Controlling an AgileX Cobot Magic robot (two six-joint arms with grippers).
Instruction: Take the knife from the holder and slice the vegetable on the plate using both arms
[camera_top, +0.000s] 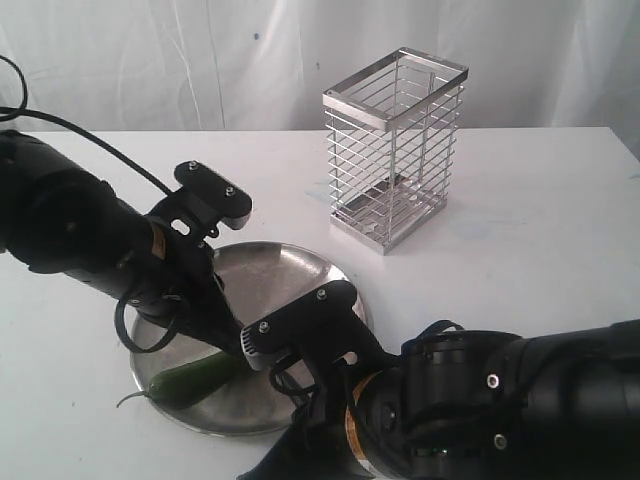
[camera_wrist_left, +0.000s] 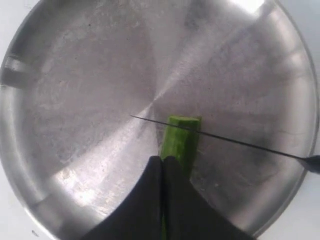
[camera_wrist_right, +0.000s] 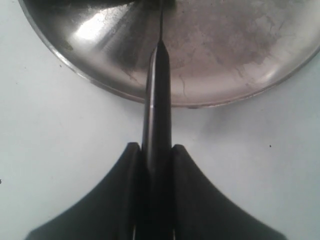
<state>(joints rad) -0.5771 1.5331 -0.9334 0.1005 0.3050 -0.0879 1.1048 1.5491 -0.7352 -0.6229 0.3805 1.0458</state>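
The dark green vegetable (camera_top: 195, 378) lies on the near left part of the steel plate (camera_top: 270, 268), its thin stem hanging over the rim. In the left wrist view my left gripper (camera_wrist_left: 163, 160) has its fingers shut together and rests on top of the vegetable (camera_wrist_left: 180, 142), whose flat-cut end pokes out beyond the tips. The knife's thin blade (camera_wrist_left: 240, 143) crosses the vegetable just behind that cut end. My right gripper (camera_wrist_right: 156, 150) is shut on the black knife handle (camera_wrist_right: 156, 110) just outside the plate rim (camera_wrist_right: 200, 102). The wire holder (camera_top: 395, 150) stands with nothing in it.
The holder stands at the back, right of the middle, on a white tabletop (camera_top: 540, 250). A white curtain (camera_top: 150, 60) hangs behind. Both bulky black arms crowd the plate, the right wrist (camera_top: 310, 330) overhanging its rim.
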